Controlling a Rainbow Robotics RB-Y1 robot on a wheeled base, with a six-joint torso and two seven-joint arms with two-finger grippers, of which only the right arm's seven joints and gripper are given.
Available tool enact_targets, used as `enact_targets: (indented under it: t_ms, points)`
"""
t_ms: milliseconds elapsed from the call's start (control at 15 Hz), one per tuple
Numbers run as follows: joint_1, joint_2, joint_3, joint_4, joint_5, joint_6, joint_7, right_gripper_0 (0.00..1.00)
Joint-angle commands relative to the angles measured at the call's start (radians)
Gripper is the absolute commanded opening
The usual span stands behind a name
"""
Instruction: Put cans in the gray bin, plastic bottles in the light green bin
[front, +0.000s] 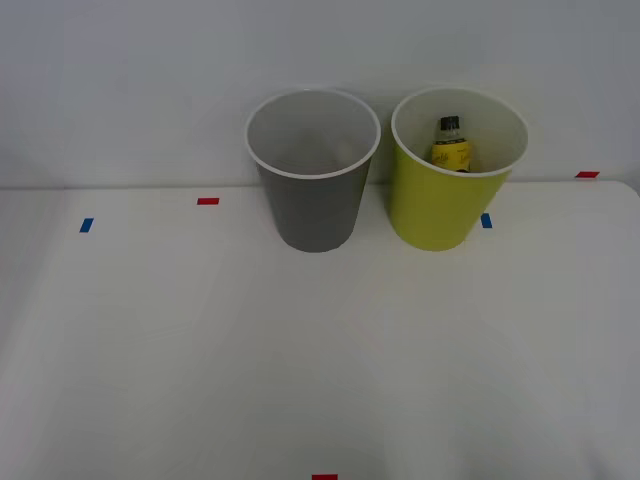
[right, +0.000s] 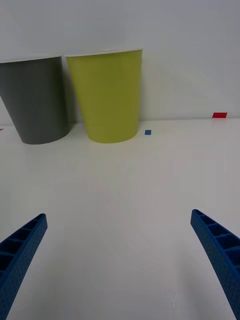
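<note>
My gripper is spread wide with nothing in it, low over the bare white table, facing the two bins at the far side. The gray bin stands on the left, the light green bin just beside it on the right. The bottle sits inside the green bin, cap up.

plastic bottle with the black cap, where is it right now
In the front view the plastic bottle stands inside the light green bin, which sits at the table's far edge just right of the gray bin.
</note>
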Motion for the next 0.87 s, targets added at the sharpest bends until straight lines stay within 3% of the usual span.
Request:
enact_targets:
  t_ms: [67, 867]
  points:
    - [0.0, 0.0, 0.0, 0.0, 0.0, 0.0, 0.0, 1.0]
    - [0.0, 0.0, 0.0, 0.0, 0.0, 0.0, 0.0, 1.0]
